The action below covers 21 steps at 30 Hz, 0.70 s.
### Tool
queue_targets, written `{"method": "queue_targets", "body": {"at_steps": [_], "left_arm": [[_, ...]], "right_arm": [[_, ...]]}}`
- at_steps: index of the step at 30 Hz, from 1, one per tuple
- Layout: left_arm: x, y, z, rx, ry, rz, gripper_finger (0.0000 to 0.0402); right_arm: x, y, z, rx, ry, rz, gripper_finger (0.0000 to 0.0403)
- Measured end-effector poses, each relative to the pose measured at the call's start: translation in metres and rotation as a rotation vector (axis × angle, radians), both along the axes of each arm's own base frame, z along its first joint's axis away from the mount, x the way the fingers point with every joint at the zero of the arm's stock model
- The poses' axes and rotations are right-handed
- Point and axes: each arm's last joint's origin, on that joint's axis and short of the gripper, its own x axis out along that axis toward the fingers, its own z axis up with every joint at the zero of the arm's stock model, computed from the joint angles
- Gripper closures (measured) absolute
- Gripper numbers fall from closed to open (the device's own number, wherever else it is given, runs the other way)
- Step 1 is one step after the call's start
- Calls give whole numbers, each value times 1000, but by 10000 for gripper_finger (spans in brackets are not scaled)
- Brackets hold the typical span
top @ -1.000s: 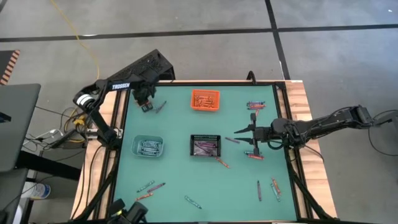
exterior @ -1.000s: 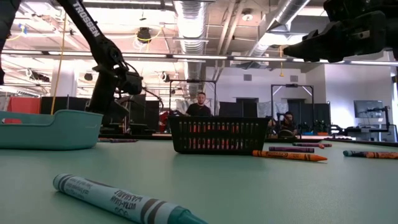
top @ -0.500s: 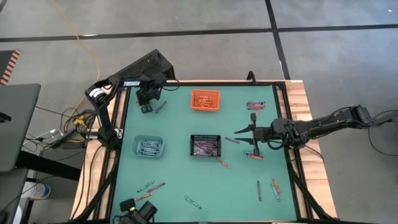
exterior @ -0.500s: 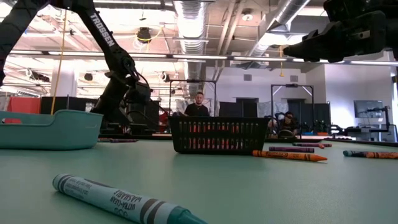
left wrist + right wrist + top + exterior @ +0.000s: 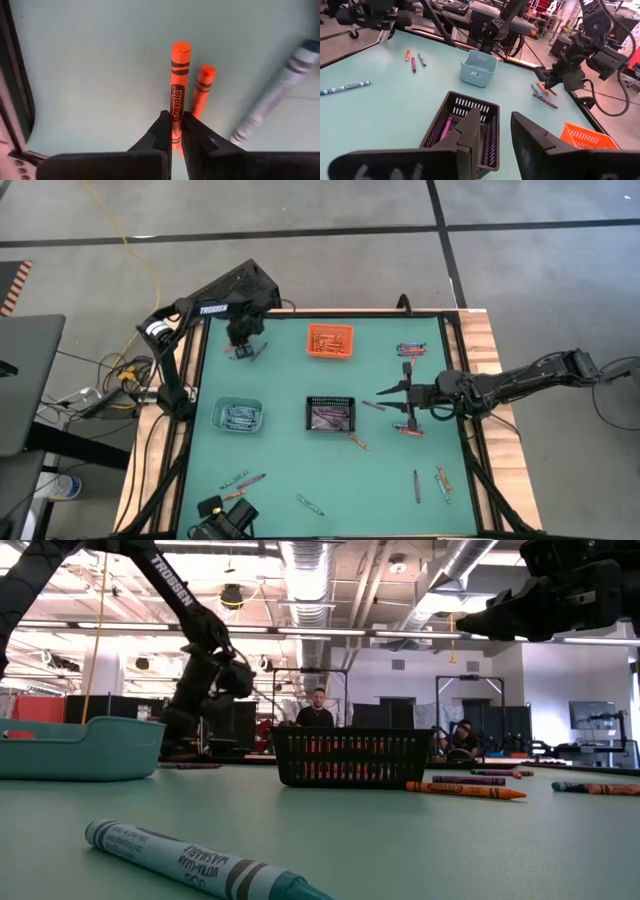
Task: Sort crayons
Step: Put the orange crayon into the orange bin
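1. The left gripper [image 5: 172, 131] is at the far left corner of the green table [image 5: 290, 390], pinching an orange crayon [image 5: 177, 85] between its two dark fingers; the jaws are drawn in narrow on the stick.
2. A second orange crayon [image 5: 201, 89] lies just beside the held one, and a blue-grey crayon [image 5: 272, 97] lies near them at an angle.
3. The right gripper [image 5: 392, 392] hovers above the right half of the table, jaws standing apart and holding nothing.
4. Three bins sit on the table: an orange bin [image 5: 330, 341] at the far middle holding orange crayons, a black bin [image 5: 331, 414] at the centre holding purple crayons, and a pale blue-grey bin [image 5: 238, 416] to the left holding blue-grey crayons.
5. Loose crayons [image 5: 411, 348] remain scattered: a cluster at the far right, some near the right gripper, several at the near right edge, and more along the near left.
6. A teal-wrapped crayon [image 5: 195, 862] lies closest to the low camera.
7. Persons [image 5: 319, 710] are visible in the room beyond the table.
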Motion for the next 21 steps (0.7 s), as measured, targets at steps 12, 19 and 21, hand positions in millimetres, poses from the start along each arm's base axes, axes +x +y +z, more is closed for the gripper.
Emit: {"method": "queue_targets", "body": {"at_steps": [12,19,21], "left_arm": [[80,-20,48,109,-262,-173,394],[152,-56,92,186,-666,-378,394],[167,-66,97,229,-745,-447,394]], "right_arm": [[0,0,0,0,-1,0,292],[0,0,0,2,-1,-1,292],[0,0,0,2,-1,-1,292]]}}
